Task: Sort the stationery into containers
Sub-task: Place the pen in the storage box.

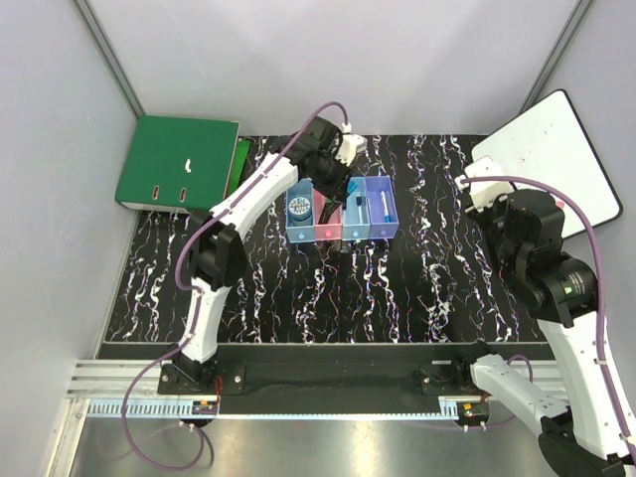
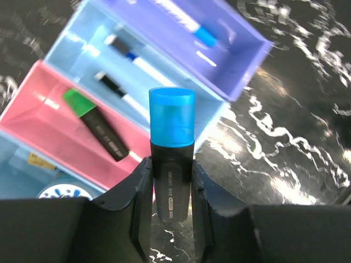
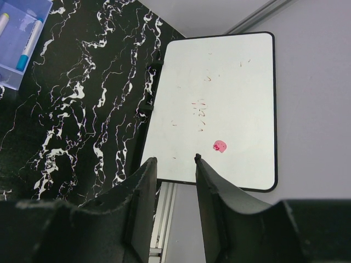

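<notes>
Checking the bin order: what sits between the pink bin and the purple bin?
A light blue bin holding two thin pens sits between the pink bin and the purple bin, touching both; the left wrist view shows it clearly.

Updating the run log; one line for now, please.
left hand: gripping blue-capped marker near bins | right hand: open, empty, by whiteboard

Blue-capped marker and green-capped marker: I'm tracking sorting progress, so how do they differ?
The blue-capped marker is clamped in the left tool, not in any bin; the green-capped marker lies loose in the pink bin. Their caps differ: blue versus green. Both have short black bodies.
</notes>
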